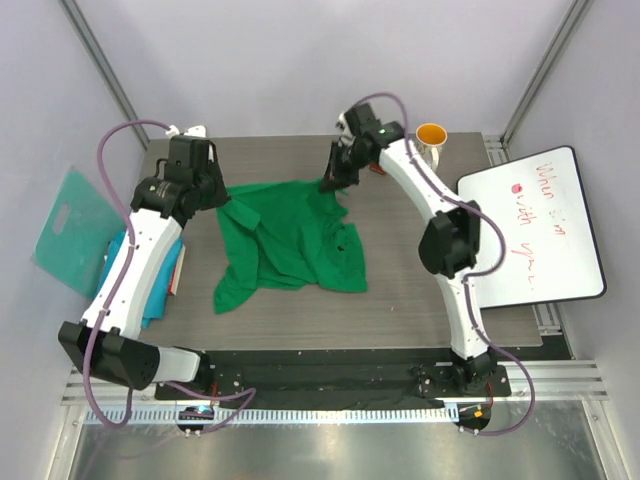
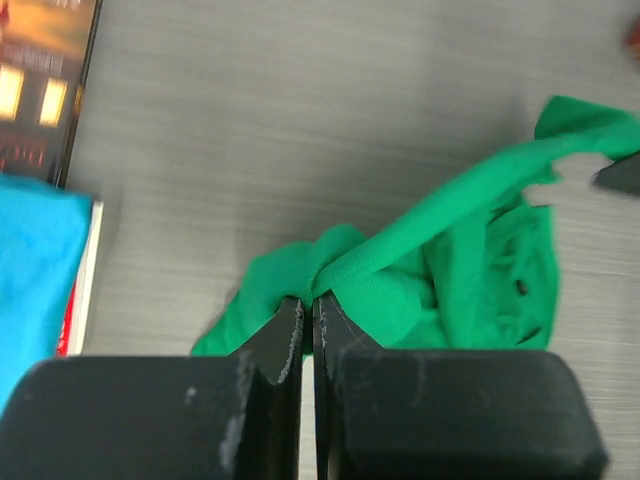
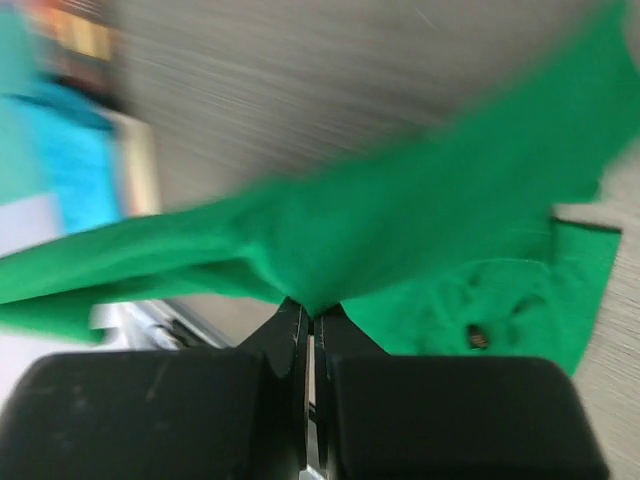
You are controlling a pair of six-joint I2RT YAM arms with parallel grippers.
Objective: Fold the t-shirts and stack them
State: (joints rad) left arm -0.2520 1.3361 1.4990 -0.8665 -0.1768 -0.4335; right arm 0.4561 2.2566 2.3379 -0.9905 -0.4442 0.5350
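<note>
1. The green t-shirt [image 1: 290, 245] lies rumpled in the middle of the surface [image 1: 400, 290]. It is not flat yet.
2. The left arm [image 1: 135, 250] reaches to the far left corner of this shirt. The left jaws are pinched tight on a bit of the green cloth.
3. The right arm [image 1: 415, 180] reaches to the far right part of the shirt. The right jaws are also pinched tight on green cloth.
4. The far edge of the shirt runs like a band from one arm to the other. The rest hangs down toward the near side in folds and bumps.
5. The blue t-shirt [image 1: 158, 300] lies at the left edge of the surface, partly under the left arm. I cannot tell if it is folded.
6. A mug [image 1: 432, 138] stands at the far right corner, and a whiteboard [image 1: 535, 225] lies to the right. A teal board [image 1: 70, 225] leans on the left. All are apart from the green shirt.
7. I think the step now is spreading the green shirt out, before any fold.
8. Next, the arms likely need to pull the edge straight and lay the shirt down smooth. Both grips must hold, or the cloth will slip and bunch up.
</note>
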